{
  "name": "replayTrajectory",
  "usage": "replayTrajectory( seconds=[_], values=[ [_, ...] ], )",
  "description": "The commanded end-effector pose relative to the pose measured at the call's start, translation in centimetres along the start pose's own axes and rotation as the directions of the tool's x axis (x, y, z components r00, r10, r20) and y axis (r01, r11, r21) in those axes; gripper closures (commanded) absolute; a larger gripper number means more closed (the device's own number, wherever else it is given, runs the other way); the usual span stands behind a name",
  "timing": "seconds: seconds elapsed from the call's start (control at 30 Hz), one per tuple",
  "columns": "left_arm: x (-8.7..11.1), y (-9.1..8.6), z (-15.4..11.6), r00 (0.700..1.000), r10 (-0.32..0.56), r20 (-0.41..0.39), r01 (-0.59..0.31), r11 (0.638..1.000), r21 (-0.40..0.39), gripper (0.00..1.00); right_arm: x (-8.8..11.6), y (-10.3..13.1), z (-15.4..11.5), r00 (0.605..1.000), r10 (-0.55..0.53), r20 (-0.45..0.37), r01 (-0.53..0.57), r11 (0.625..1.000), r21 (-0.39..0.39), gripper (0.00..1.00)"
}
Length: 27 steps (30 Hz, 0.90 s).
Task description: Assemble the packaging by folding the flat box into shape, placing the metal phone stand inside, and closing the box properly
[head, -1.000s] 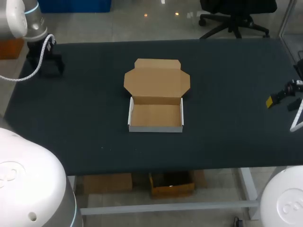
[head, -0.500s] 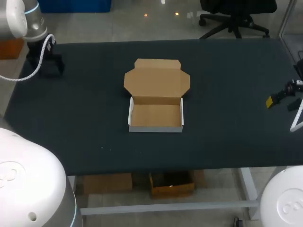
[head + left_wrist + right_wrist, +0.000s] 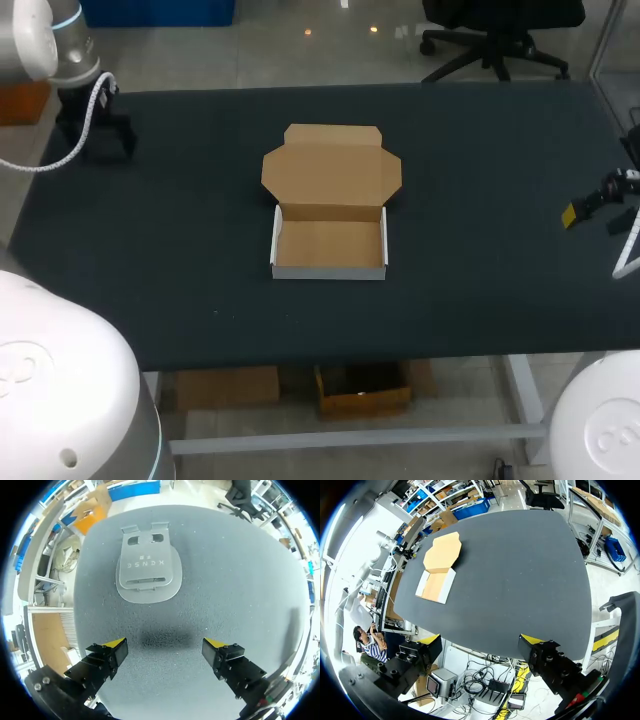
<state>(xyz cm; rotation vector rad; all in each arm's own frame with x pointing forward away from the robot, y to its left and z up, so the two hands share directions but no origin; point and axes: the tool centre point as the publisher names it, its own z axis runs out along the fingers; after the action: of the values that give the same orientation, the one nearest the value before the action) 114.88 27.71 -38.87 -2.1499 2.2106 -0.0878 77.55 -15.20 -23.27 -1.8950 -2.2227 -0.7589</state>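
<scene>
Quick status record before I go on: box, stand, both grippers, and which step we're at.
box: folded into shape, mid-table, empty
lid: open, laid back on the far side
phone stand: flat on the table, ahead of the left gripper, apart from it
left gripper: open, holding nothing
right gripper: open, holding nothing, near the table's right edge, far from the box
step: stand not yet in box

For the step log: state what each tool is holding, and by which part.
Nothing. Left tool open, phone stand lying ahead; right tool open, empty.
</scene>
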Motion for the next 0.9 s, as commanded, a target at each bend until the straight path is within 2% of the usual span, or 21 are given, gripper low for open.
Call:
replayTrajectory(
  seconds=[0.03, 0.9],
  values=[
    [-0.08, -0.32, 0.09, 1.0, 0.0, 0.0, 0.0, 1.0, -0.008, 0.0, 0.05, -0.02, -0.2, 1.0, 0.0, -0.002, 0.0, 1.0, 0.003, 0.0],
    [-0.17, -0.58, 0.29, 1.0, 0.01, -0.007, -0.01, 1.0, -0.011, 0.0, 0.05, -0.02, -0.2, 1.0, 0.0, -0.002, 0.0, 1.0, 0.003, 0.0]
  ],
)
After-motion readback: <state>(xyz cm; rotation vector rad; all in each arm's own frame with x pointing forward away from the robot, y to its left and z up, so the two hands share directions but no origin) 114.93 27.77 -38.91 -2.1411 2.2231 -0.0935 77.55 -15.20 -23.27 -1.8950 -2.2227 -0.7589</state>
